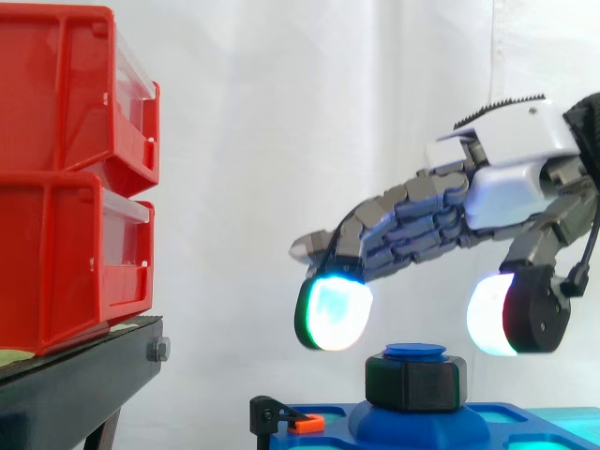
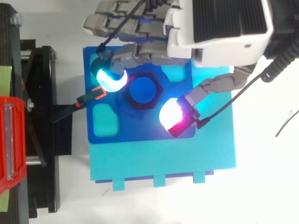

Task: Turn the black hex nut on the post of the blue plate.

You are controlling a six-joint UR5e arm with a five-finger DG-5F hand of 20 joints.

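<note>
Low in the middle of the side view, the black six-sided hex nut (image 1: 415, 384) sits on the round blue post (image 1: 415, 352), whose axis stands upright from the dark blue plastic plate (image 2: 140, 133). A small orange clip (image 1: 307, 424) lies at the plate's left edge. The nut is straight below the gap of the grey and white robot hand (image 1: 511, 183), which reaches in from the right edge and slopes down toward the left. Its fingers are spread apart and loosely bent, holding nothing and touching nothing. One glowing cyan finger pad (image 1: 333, 314) hangs to the nut's left and the white and magenta thumb pad (image 1: 492, 314) to its right, both just above the nut's top. From above, the same pads straddle the nut on a diagonal, upper left (image 2: 110, 80) and lower right (image 2: 170, 114). I judge a short straight descent would bring the pads level with the nut's flats. Farther left, stacked red plastic bins (image 1: 56, 178) rest on a black stand (image 1: 75, 380), with the white curtain (image 1: 281, 112) behind
</note>
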